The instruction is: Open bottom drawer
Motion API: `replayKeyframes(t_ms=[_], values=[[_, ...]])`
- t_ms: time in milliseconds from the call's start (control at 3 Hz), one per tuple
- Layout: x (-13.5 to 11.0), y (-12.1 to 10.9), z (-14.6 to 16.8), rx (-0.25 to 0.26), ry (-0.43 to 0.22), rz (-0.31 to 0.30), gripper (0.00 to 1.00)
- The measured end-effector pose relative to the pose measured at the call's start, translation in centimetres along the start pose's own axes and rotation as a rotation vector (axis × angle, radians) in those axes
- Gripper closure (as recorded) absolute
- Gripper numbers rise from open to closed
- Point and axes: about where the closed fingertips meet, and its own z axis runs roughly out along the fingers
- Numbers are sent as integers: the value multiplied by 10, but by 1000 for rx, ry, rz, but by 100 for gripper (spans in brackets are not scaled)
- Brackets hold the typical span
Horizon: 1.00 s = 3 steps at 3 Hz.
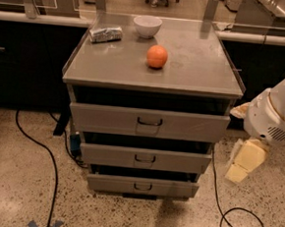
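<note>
The bottom drawer (112, 183) is the lowest and smallest-looking of three grey drawer fronts on the metal cabinet (111, 66). Its small dark loop handle (142, 186) sits at the middle of the front, which stands about flush with the drawers above. My gripper (243, 163) hangs cream-coloured below the white arm housing (275, 116), to the right of the cabinet, at about the height of the middle drawer (109, 155). It is clear of the cabinet and holds nothing that I can see.
On the cabinet top lie an orange (157, 56), a white bowl (147, 26) and a foil packet (106, 33). The top drawer (102, 119) has a dark handle. Black cables (50, 162) run on the speckled floor at left and right (237, 221).
</note>
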Motion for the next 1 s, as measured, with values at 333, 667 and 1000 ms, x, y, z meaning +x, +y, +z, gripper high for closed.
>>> replayKeyframes(t_ms=[333,667,1000], values=[[-8,14,38,9,-66,34,0],[-12,20,104,-30,-163,139,0],[-10,11,173,-66,-213,246,0]])
